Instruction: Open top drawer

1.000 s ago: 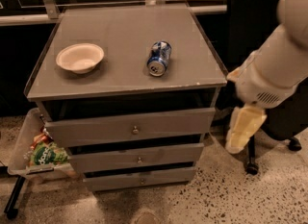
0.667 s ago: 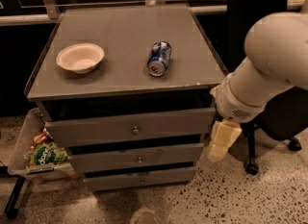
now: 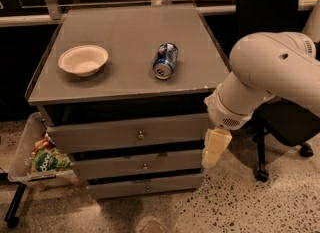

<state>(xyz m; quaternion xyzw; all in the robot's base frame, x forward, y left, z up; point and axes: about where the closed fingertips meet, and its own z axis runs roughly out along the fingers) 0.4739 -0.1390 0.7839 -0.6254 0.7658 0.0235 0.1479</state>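
the gripper (image 3: 215, 149) hangs at the right of centre in the frame, just off the right end of the top drawer (image 3: 95, 136), low enough that its tip sits nearer the middle drawer (image 3: 110, 167). whether it is clenched or released i cannot tell from here, though it grasps nothing. the top drawer runs across the middle of the frame under the cabinet top (image 3: 130, 32) and looks shut, its small knob (image 3: 140, 135) well to the left of the gripper. to do this well, i'd say the gripper should come up a touch and leftward along the drawer front, square itself to the knob, close around that knob and not the one below, then pull straight out toward the bottom of the frame. the bowl (image 3: 83, 60) and the can (image 3: 165, 60) lie on top and are clear of the pull. room is tightest at the right, where the arm (image 3: 270, 72) crowds the office chair (image 3: 280, 7), and at lower left a bin (image 3: 22, 149) of packets stands beside the cabinet; the floor (image 3: 240, 202) in front looks free.
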